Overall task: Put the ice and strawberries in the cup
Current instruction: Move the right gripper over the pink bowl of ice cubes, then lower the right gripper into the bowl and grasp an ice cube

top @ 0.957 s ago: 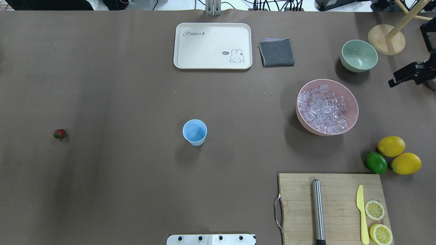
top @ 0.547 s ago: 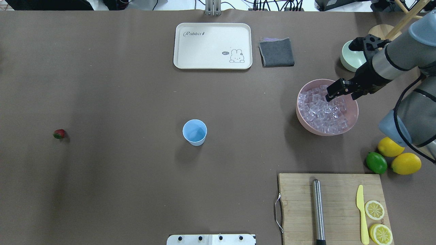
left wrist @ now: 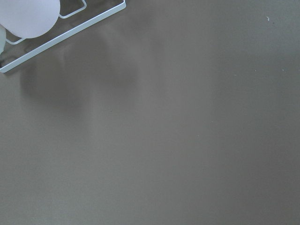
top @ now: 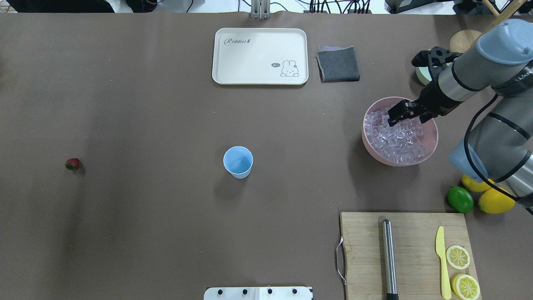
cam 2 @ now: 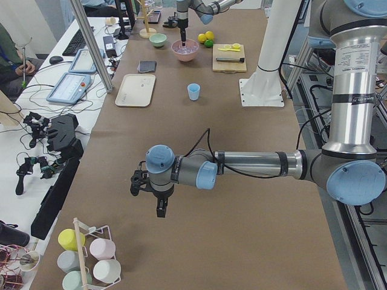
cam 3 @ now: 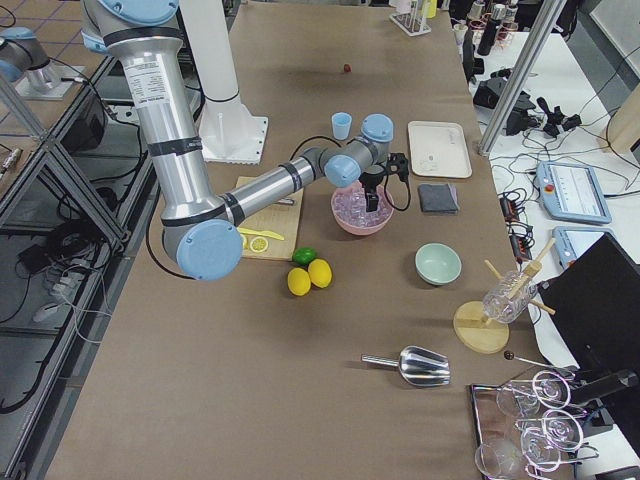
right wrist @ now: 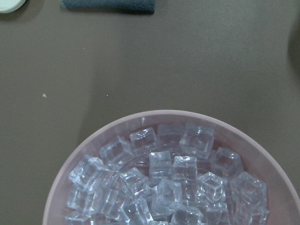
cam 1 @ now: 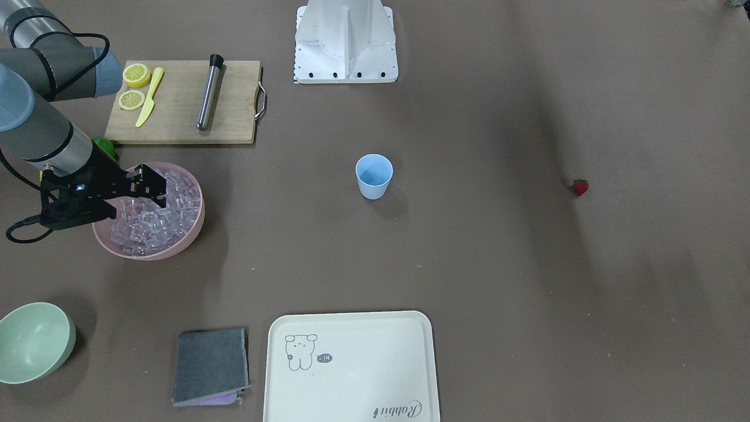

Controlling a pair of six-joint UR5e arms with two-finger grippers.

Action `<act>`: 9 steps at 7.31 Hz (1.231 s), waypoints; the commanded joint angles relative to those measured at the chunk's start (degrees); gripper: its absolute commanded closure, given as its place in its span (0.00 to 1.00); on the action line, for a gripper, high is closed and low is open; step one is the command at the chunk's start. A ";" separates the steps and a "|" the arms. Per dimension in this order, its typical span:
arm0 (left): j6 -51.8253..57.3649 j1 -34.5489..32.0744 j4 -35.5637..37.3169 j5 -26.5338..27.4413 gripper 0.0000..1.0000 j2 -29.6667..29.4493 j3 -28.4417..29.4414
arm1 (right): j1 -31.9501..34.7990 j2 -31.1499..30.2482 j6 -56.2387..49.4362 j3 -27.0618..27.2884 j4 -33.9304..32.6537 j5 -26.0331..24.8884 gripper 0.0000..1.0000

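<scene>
The light blue cup (top: 237, 161) stands upright and empty near the table's middle; it also shows in the front view (cam 1: 374, 174). The ice (top: 395, 135) fills a pink bowl (top: 433, 146) at the right. The tiny red strawberry (top: 72, 163) lies alone far to the left. My right gripper (top: 393, 118) hangs just above the ice, jaws open, with nothing in it. The right wrist view looks straight down on the ice (right wrist: 164, 187). My left gripper (cam 2: 160, 208) shows only in the exterior left view, over bare table far from the cup; it is empty, but I cannot tell whether it is open or closed.
A cream tray (top: 260, 56) and grey cloth (top: 338, 63) lie at the back. The pale green bowl (cam 1: 32, 343) sits behind the pink bowl. A cutting board (top: 408, 254) holds a muddler, knife and lemon slices. Lemons (top: 495, 201) and a lime (top: 460, 199) lie beside it.
My right arm has swung in from the right edge to over the pink bowl, and in the last half second moved a little further left above the ice.
</scene>
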 commanded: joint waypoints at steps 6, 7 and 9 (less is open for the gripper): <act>0.00 0.00 0.00 -0.02 0.02 -0.09 0.00 | -1.96 2.11 0.03 -5.25 0.00 -1.36 0.09; 0.00 0.00 0.09 0.07 0.02 -0.35 0.00 | -2.22 2.12 0.03 -5.52 0.00 -1.54 0.09; 0.09 0.00 0.09 -0.02 0.02 -0.35 0.09 | -2.58 2.12 0.03 -5.87 0.00 -1.54 0.09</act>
